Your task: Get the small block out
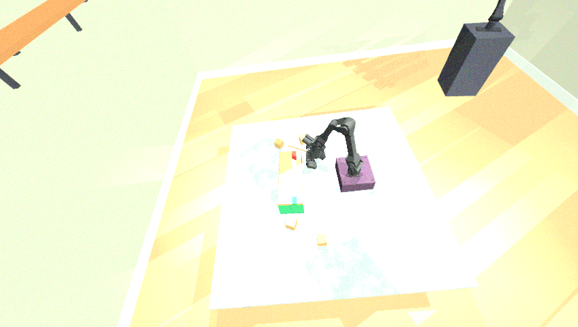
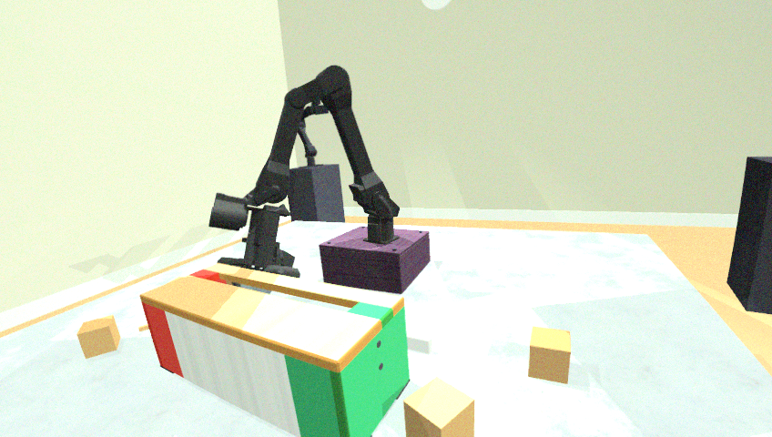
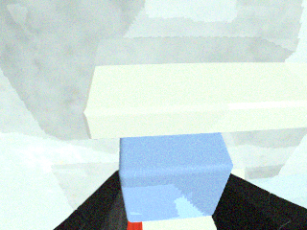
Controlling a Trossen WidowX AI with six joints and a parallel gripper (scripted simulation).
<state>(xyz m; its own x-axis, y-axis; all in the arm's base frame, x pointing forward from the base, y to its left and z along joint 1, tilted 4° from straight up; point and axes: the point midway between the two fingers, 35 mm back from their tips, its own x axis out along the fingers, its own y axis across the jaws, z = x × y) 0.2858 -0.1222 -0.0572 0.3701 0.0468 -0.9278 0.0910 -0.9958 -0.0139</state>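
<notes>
The small blue block [image 3: 175, 160] is between the two black fingers in the wrist view, close beside a long cream bar. My gripper [image 3: 164, 175] [image 1: 309, 159] [image 2: 259, 270] points down and is shut on the blue block, low on the arm's side of the box near its red end. The box [image 1: 289, 182] [image 2: 232, 351] has a wood-edged top, a red end and a green end. In the exterior view the box hides my fingertips and the block. Whether the block touches the table is not clear.
The cream bar [image 3: 192, 91] crosses the wrist view just beyond the block. A thin wooden stick [image 1: 296, 148] lies past the red end. Wooden cubes [image 1: 279, 144] [image 2: 550, 354] stand around both ends. The purple base [image 1: 356, 172] [image 2: 360, 265] carries the arm.
</notes>
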